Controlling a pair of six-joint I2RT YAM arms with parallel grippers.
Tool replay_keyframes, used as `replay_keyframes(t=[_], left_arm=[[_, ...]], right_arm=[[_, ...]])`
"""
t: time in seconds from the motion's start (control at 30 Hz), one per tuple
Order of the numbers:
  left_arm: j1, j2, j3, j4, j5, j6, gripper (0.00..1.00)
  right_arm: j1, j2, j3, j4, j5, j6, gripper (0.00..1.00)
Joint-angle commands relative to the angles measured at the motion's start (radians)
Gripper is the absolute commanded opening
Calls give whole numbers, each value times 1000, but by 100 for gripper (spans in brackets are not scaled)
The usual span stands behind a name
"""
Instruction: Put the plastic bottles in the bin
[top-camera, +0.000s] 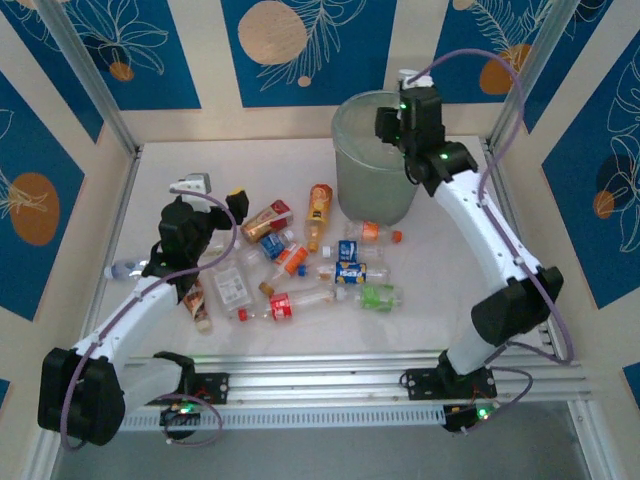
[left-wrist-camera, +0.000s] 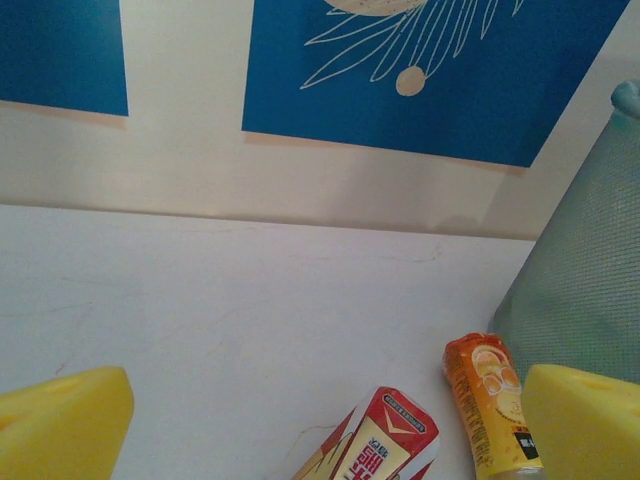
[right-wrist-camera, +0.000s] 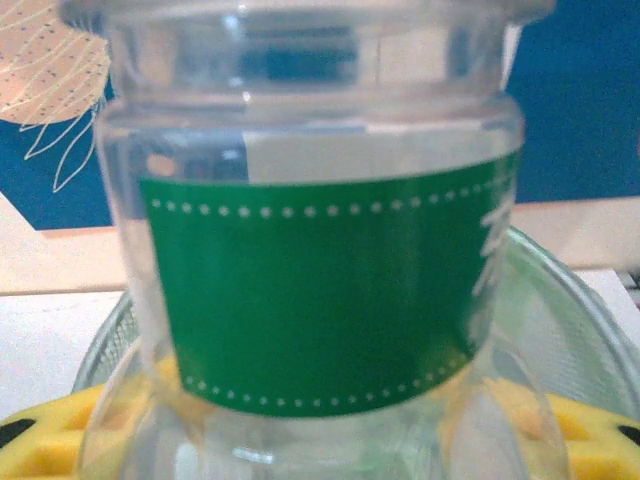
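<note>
1. Room: your table (top-camera: 250, 165) is bare across the far left, up to the back wall (left-wrist-camera: 300, 190). The loose plastic bottles (top-camera: 310, 265) lie bunched mid-table, with a stray clear bottle (top-camera: 125, 269) near the left edge. The bin (top-camera: 372, 165) stands right of centre, close to that wall.
2. Your right fingers (right-wrist-camera: 40, 450) are partly closed on a green-label bottle (right-wrist-camera: 320, 300), held over the bin's rim.
3. Your left fingers (left-wrist-camera: 62, 424) are spread fully wide and hold nothing, over bare table just short of a red-label bottle (left-wrist-camera: 378, 450) and an orange bottle (left-wrist-camera: 488, 400).
4. Views: top gives you the whole spread. Right wrist adds the label's dotted white border. Left wrist shows the bin wall's fine mesh texture.
5. Materials: bin translucent grey-green, round, tapered. Finger pads yellow. Held bottle clear.
</note>
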Motion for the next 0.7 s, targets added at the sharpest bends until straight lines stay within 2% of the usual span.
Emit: replay_keyframes(t=[0.0, 0.17, 0.37, 0.67], left_arm=[[-6, -10, 3, -6, 24, -22, 99], [-5, -25, -5, -16, 27, -27, 99], [-6, -35, -4, -29, 37, -35, 99], [-5, -48, -4, -52, 24, -28, 100]], right_arm=[[-7, 53, 77, 138, 15, -81, 38], [-37, 205, 206, 68, 9, -100, 38], [-85, 353, 340, -47, -55, -69, 38], [-93, 430, 351, -167, -120, -36, 39]])
